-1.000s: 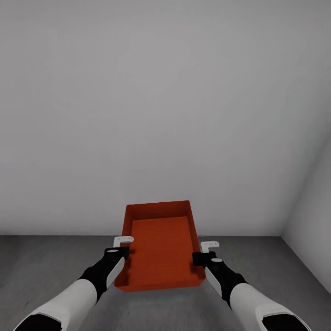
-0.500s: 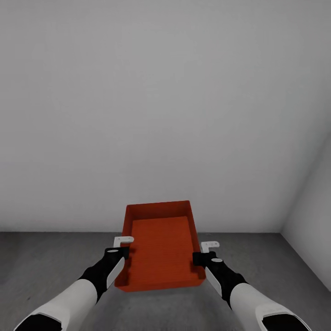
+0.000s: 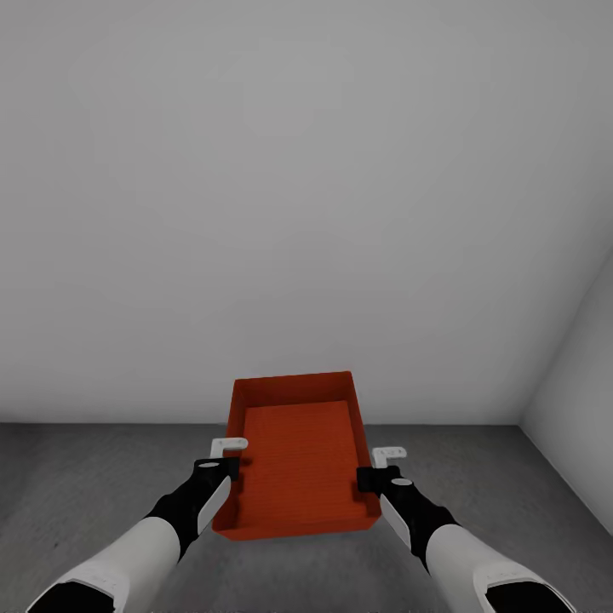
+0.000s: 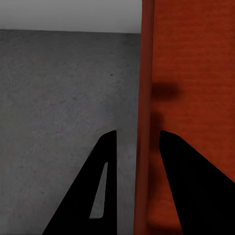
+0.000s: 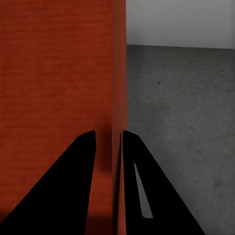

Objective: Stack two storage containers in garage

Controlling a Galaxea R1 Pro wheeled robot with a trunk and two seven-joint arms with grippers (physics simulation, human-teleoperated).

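The bin (image 3: 296, 455) hangs between both arms above the grey floor (image 3: 85, 477), facing a plain wall (image 3: 298, 187) with a second wall at the right making a corner. The left gripper (image 3: 228, 456) straddles the bin's left wall: in the left wrist view its fingers (image 4: 188, 186) sit either side of that wall with a sliver of gap on the outer side, so it looks loosely closed rather than squeezed hard. The right gripper (image 3: 380, 467) straddles the right wall, its outer finger against it and a sliver of gap on the inner side. The step looks like setting this bin down in the garage. To do it well, lower both arms together so the bin stays level, keep both grips until the base meets the floor, and stop short of the walls so there is room to stack the second bin.
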